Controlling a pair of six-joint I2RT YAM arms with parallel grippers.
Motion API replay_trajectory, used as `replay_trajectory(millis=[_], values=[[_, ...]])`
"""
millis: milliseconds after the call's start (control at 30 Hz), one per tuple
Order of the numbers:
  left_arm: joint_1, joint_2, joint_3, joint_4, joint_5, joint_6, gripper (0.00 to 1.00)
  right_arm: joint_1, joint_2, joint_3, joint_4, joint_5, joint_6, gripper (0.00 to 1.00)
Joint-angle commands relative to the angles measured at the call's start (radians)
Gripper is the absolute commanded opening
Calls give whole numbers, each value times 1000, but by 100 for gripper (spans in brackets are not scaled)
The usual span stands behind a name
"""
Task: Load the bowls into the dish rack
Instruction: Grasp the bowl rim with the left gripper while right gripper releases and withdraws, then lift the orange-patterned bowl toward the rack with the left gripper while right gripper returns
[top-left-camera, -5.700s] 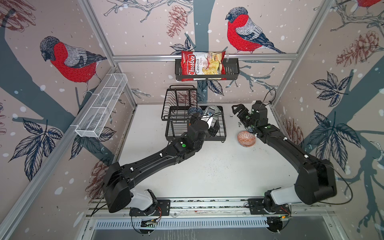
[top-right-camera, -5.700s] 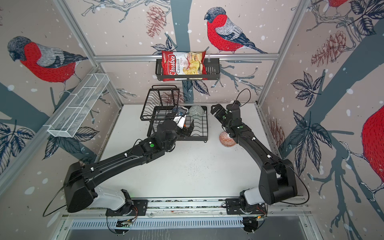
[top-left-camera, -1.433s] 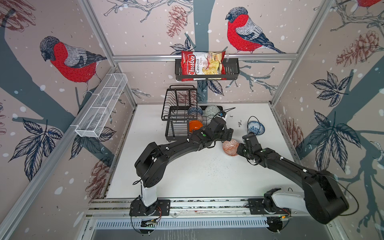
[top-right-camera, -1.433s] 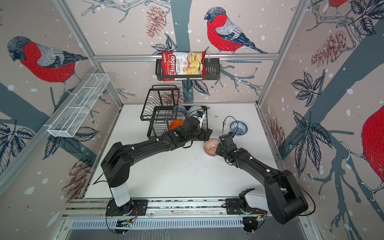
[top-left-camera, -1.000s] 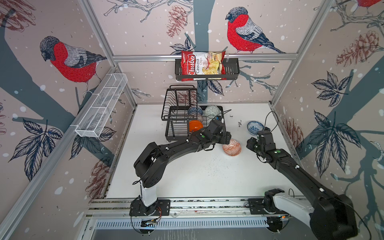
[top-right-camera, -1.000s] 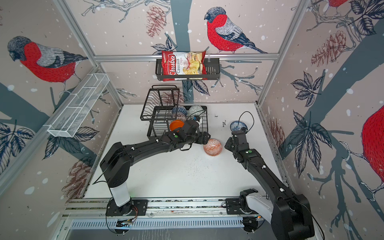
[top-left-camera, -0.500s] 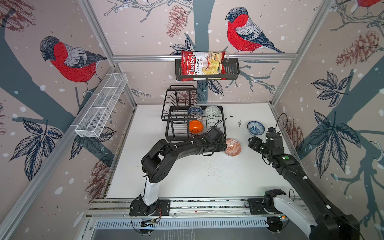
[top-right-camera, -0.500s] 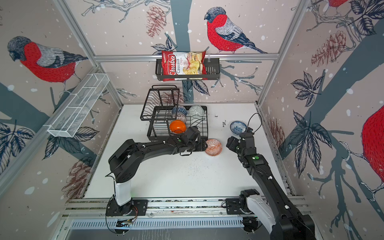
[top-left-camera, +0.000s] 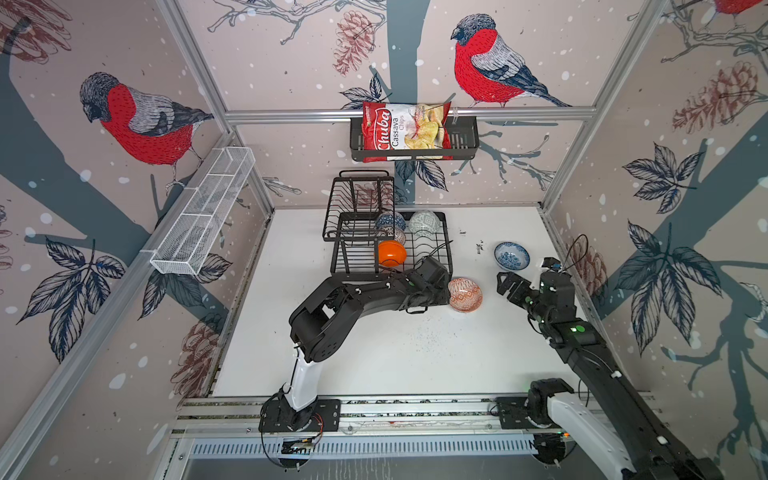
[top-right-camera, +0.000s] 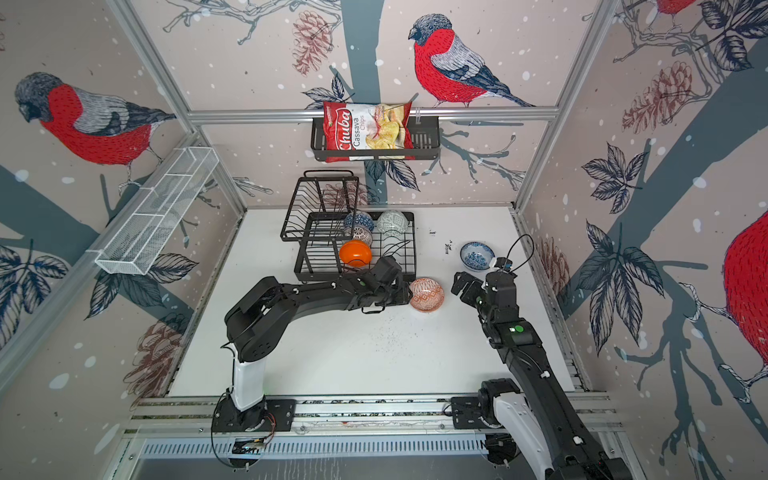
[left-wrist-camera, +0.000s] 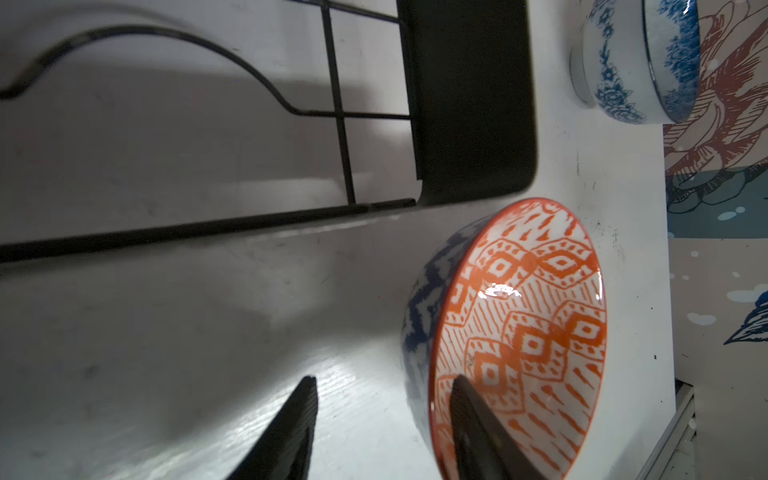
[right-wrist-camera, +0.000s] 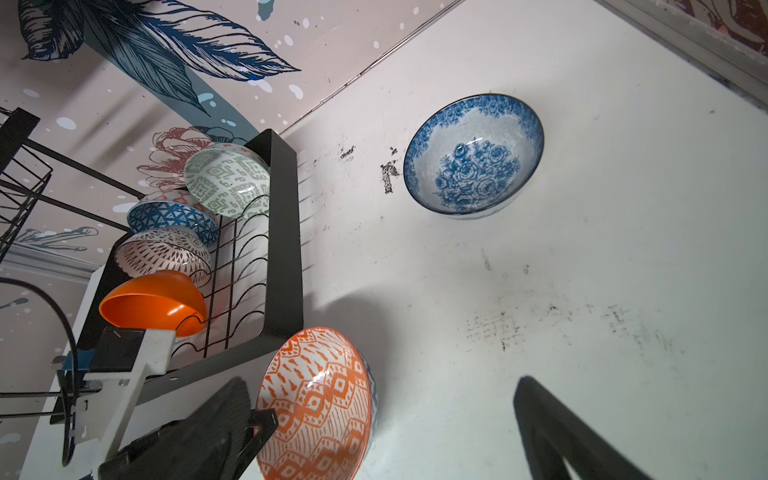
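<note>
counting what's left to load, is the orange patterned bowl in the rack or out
Out. The bowl sits on the table just outside the rack's corner, the left gripper astride its rim.

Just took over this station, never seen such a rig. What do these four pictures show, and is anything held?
Two black robot arms stand on a rail at a white table. Two pictures look down from overhead, nearly alike; the other two come from a camera on each arm's wrist. Four bowls sit in the black wire dish rack. Two lie on the table: the orange-white patterned bowl and the blue-white floral bowl. The left gripper straddles the patterned bowl's rim, one finger inside, not yet clamped. The right gripper is open and empty.
</note>
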Motion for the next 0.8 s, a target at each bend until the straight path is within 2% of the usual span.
replay_trajectory(millis=[0,200,300,500,567,767], values=[[-5,5,13,35,-35,2,51,-9,-1,-3,39,-14,-10,100],[-20,40,49,19,-43,14,45,-31,-4,-5,38,-31,-10,100],[-24,50,60,9,-50,21,37,-39,-10,-7,41,-37,-9,100],[-31,41,57,1,-69,31,28,-50,-14,-12,44,-53,-10,100],[-34,43,57,2,-68,34,21,-53,-16,-13,45,-55,-10,100],[-41,56,70,-5,-74,53,16,-61,-28,-16,46,-55,-9,100]])
